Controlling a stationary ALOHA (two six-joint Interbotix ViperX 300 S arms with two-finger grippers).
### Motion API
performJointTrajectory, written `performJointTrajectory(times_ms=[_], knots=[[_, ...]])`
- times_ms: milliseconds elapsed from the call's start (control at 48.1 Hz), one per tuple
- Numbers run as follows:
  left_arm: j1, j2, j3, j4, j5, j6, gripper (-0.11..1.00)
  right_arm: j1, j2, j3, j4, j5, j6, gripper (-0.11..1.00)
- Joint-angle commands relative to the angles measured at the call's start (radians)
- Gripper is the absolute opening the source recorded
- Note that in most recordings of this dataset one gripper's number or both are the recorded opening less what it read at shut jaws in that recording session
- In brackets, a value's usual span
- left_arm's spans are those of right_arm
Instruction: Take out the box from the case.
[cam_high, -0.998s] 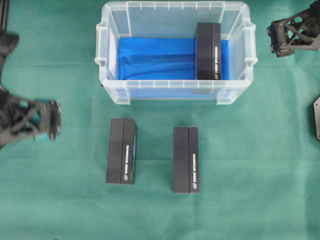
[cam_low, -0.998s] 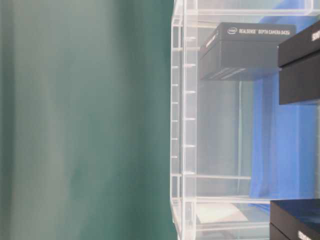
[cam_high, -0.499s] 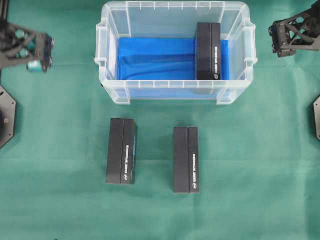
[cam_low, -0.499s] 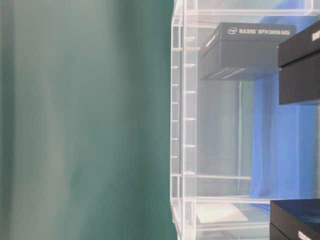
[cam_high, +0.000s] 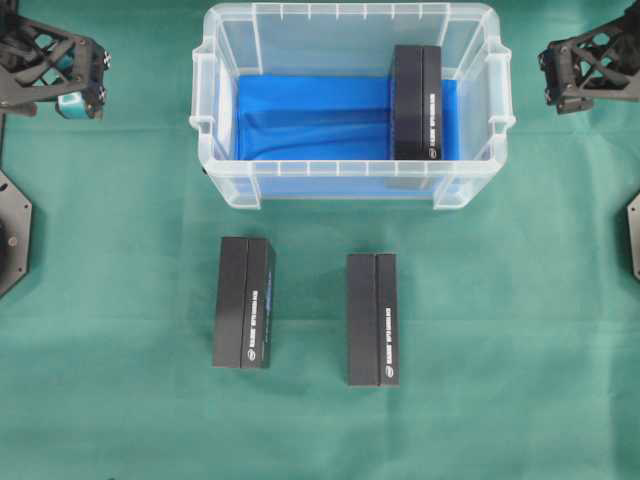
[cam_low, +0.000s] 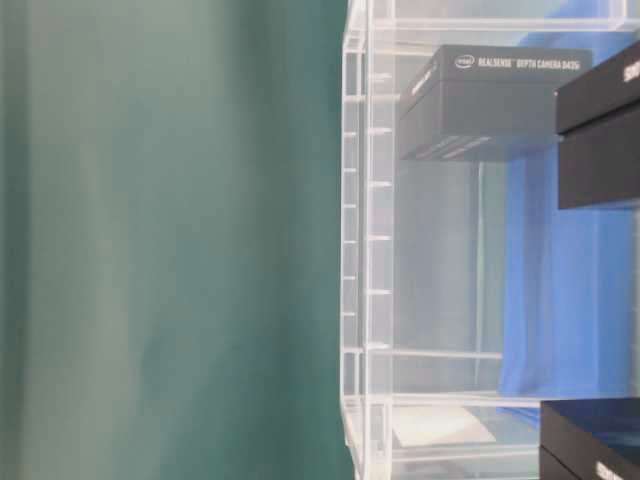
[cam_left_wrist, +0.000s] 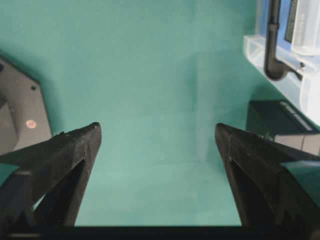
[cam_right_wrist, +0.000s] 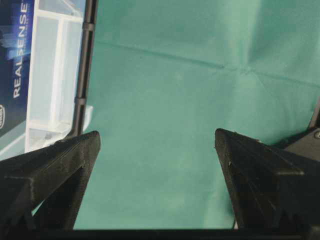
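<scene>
Overhead, the large clear translucent plastic case (cam_high: 352, 110) with a rimmed edge sits at the middle of the far edge of the green cloth-covered surface (cam_high: 500, 330). A blue cloth (cam_high: 310, 120) lines its bottom. One black rectangular box (cam_high: 417, 102) with white lettering along its side lies inside the case, at the right end of the blue cloth, its long side running from far wall to near wall. From table level the same box (cam_low: 490, 100) shows through the clear wall, with printed lettering on its face.

Two more black rectangular boxes lie on the surface outside the case, toward the near edge: the left outer box (cam_high: 243, 302) and the right outer box (cam_high: 372, 319), apart from each other and roughly parallel.

The left gripper (cam_high: 80, 78) hangs near the far left corner of the surface, well apart from the case; its fingers (cam_left_wrist: 65, 155) stand wide with only green cloth between them. The right gripper (cam_high: 552, 78) hangs near the far right corner, just beside the case's right end; its fingers (cam_right_wrist: 260, 170) are likewise spread wide and hold nothing.
</scene>
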Motion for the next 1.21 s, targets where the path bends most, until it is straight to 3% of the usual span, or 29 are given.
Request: performJointTrajectory(times_ms=[0,665,1185], knots=[[0.005,-0.011,-0.011,-0.002,-0.008,0.002,0.97,-0.002,-0.009,-0.014,-0.005,0.000,0.000,0.94],[0.005,-0.011,-0.011,-0.002,-0.014,0.000,0.97,-0.003,0.008,-0.026,-0.003,-0.003,0.005,0.94],[0.005,-0.008,-0.014,-0.002,-0.014,-0.009,0.97,0.008,0.167,-0.155,0.009,-0.034,0.015,0.94]])
